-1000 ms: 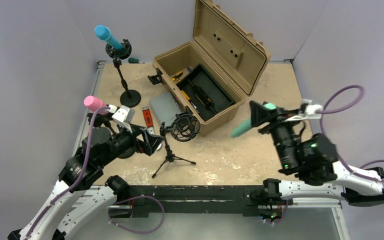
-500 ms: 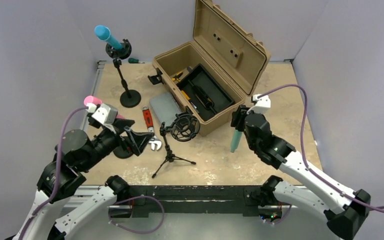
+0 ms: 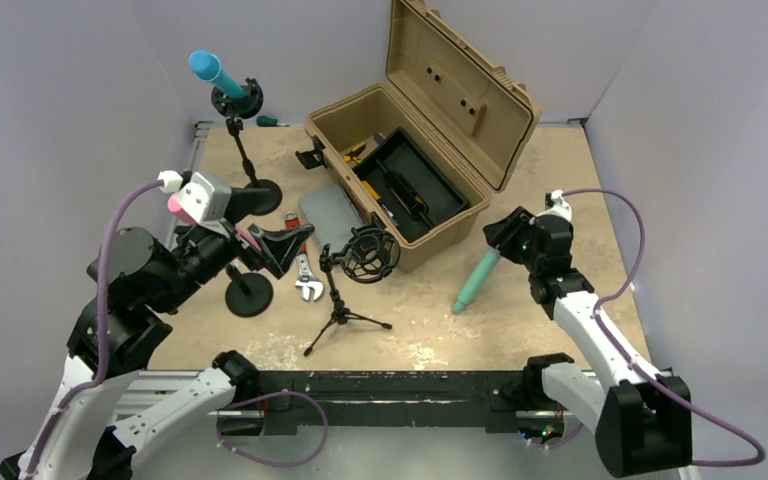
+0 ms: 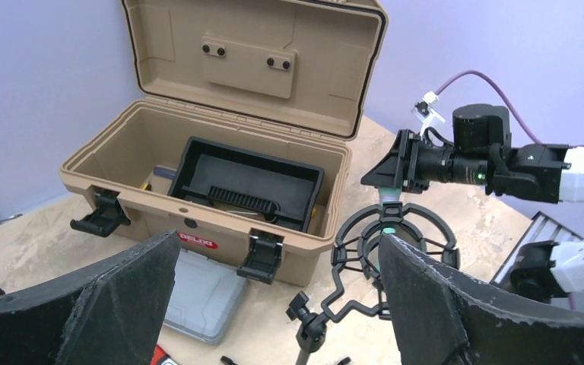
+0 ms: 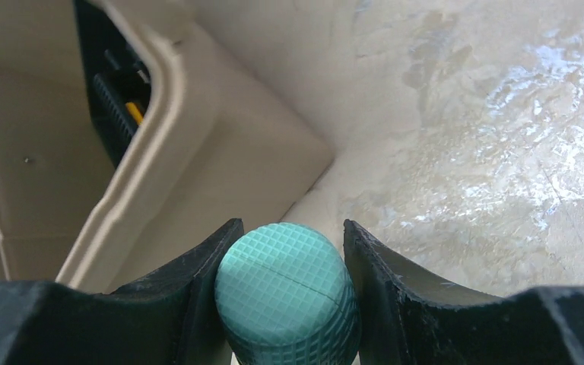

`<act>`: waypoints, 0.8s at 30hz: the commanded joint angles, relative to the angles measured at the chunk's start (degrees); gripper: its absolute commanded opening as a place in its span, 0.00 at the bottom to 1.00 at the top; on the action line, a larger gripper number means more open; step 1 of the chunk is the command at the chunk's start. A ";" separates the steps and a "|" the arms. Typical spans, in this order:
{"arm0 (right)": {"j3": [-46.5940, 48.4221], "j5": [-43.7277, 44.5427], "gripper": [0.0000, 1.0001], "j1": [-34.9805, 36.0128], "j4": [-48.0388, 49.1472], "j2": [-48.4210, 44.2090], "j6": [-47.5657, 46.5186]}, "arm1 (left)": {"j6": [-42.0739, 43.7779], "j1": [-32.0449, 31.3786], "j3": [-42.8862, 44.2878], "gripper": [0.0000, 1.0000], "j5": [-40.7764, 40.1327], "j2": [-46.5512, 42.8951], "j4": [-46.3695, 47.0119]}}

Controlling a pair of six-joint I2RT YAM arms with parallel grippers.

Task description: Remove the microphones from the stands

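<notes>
One second ago the right gripper (image 3: 497, 248) held the slim teal microphone (image 3: 475, 280) high in the air, almost level, over the right side of the sandy table top (image 3: 560, 170). Half a second ago the microphone hung upright beside the front corner of the open tan plastic case (image 3: 480, 120). Now the arm has come down and stretched forward. The microphone is tilted, its upper end in the gripper and its lower end pointing down and to the left, at the table or just above it; we cannot tell if it touches.

For the task this means, in our judgement, that the removal itself is done. The round shock mount (image 3: 367, 252) on the black tripod stand (image 3: 345, 300) is empty, and the microphone is well apart from it, to its right. What is left seems to be only laying the microphone down and letting go.

The right gripper is partly closed and clamps the microphone: in the right wrist view both black fingers (image 5: 198, 281) press against the sides of its grid-patterned head. The left gripper (image 3: 282, 243) has moved upward; its jaws stand fully apart, near the tripod stand, and hold nothing.
</notes>
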 commanded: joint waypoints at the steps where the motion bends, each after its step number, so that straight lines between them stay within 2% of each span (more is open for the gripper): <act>1: -1.19 -10.81 0.00 -5.73 8.18 4.59 2.99 | 4.58 -0.16 -4.26 1.00 1.73 -2.09 6.17; 10: -2.23 -16.94 0.00 -11.97 16.36 16.43 13.71 | 7.34 -0.15 -16.16 1.00 2.65 -10.19 12.67; 13: -2.44 -17.48 0.00 -12.26 19.32 19.06 17.05 | 7.54 -0.16 -17.00 1.00 2.74 -10.66 13.06; 16: -2.60 -18.60 0.08 -12.27 22.70 21.16 19.61 | 8.46 -0.14 -17.51 1.00 2.86 -9.97 13.26; 24: -3.03 -17.76 0.10 -12.26 22.95 26.14 26.22 | 8.89 -0.23 -17.84 1.00 2.06 -10.96 12.95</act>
